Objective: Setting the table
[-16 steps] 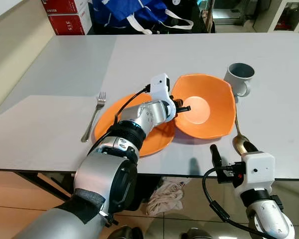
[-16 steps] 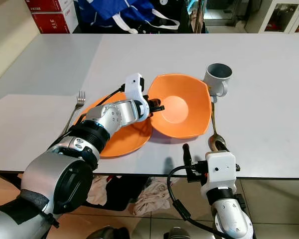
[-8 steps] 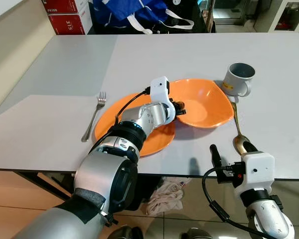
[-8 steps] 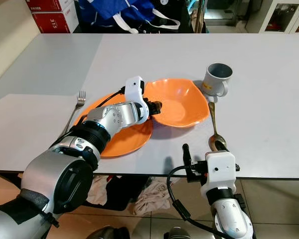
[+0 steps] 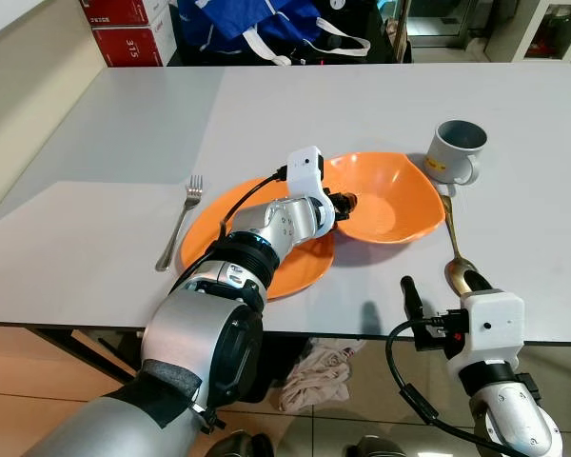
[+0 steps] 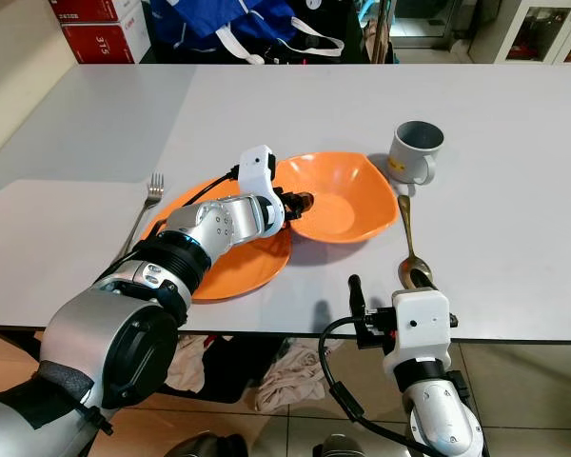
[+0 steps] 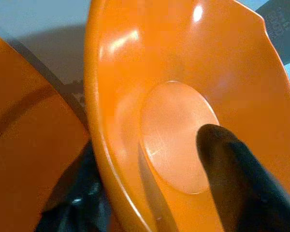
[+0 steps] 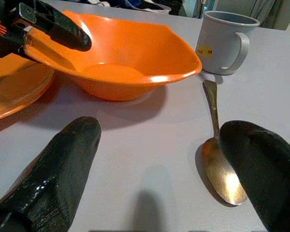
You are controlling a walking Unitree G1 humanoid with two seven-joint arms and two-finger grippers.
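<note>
Bowl (image 5: 385,195): orange, level, its near-left rim between the left end effector's open fingers; it overlapped the plate's right edge.
Right end effector (image 8: 154,169): nearest, at the desk's front edge, fingers spread wide with nothing between them.
Spoon (image 5: 456,259): lay on the desk just ahead of the right end effector.
Plate (image 5: 295,262): orange, flat, under the left forearm.
Fork (image 5: 178,222): left of the plate.
Mug (image 5: 455,150): grey, upright, beyond the spoon.
Desk (image 5: 124,133): grey.
</note>
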